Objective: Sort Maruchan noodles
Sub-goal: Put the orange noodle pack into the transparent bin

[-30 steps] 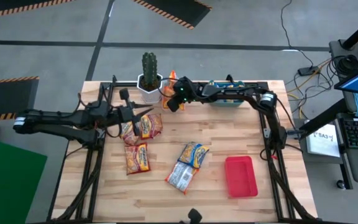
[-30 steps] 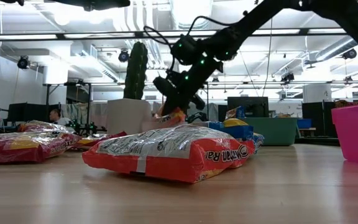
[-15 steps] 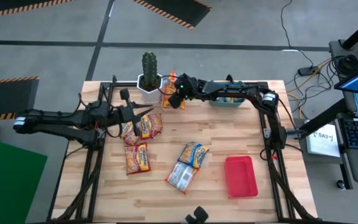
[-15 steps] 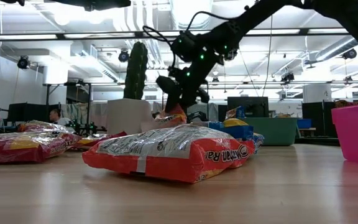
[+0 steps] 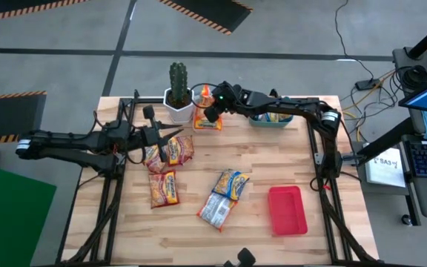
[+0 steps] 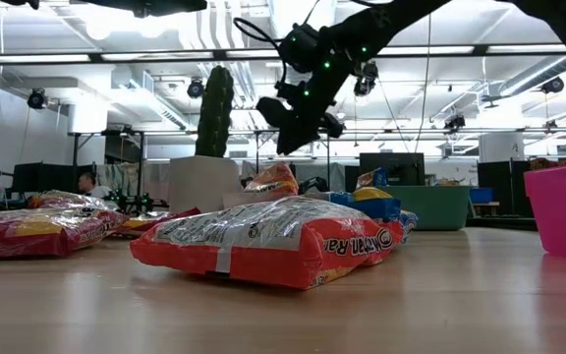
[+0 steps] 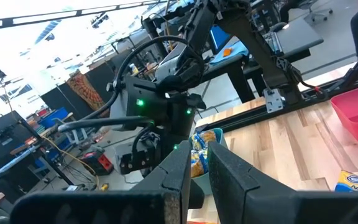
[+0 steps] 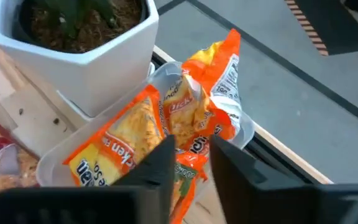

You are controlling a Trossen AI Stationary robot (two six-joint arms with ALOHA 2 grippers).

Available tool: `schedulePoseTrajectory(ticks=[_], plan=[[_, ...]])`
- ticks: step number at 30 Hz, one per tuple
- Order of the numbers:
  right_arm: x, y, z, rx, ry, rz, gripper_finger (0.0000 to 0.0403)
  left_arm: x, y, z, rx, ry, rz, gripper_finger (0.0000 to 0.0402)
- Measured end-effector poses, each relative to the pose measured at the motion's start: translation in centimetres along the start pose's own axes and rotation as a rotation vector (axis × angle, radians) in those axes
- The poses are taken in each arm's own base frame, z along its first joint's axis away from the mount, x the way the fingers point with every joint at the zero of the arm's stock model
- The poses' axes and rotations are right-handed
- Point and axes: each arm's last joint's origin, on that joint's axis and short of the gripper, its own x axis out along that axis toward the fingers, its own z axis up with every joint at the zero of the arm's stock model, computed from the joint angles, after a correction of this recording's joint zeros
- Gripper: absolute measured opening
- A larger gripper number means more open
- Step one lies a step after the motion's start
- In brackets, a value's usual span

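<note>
High cam looks straight down on the whole pale wooden-plank table (image 5: 273,159); low cam sits at tabletop level, facing across. Wrist cams look close past fingers. All share the table.

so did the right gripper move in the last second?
Yes. In the low view the right gripper has risen off the orange noodle packets, and now hangs higher against the cactus beside it. In the high view it sits slightly farther from the cactus pot.

Light: bright, even, from ceiling strip lights (image 6: 116,56) | Shadows: soft, faint | Glare: blown-out ceiling, upper left of left wrist view | Blur: near fingers soft
</note>
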Motion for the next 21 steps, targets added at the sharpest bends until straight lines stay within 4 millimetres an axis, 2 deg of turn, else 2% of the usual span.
schedulePoseTrajectory(ticks=[4, 12, 17, 21], plan=[[1.9, 0.6, -1.2, -0.017, 0.033, -0.005, 0.0018, 0.0, 0.0, 0.0, 0.004, 0.0, 0.002, 0.0037], [7.3, 1.2, -5.2, -0.052, 0.139, -0.035, 0.0009, 0.0, 0.0, 0.0, 0.003, 0.0, 0.003, 0.0037], [7.7, 1.3, -5.4, -0.052, 0.134, -0.035, 0.0009, 0.0, 0.0, 0.0, -0.006, 0.0, 0.003, 0.0037], [6.4, 1.2, -4.4, -0.055, 0.116, -0.02, 0.0009, 0.0, 0.0, 0.0, -0.021, 0.0, 0.003, 0.0037]])
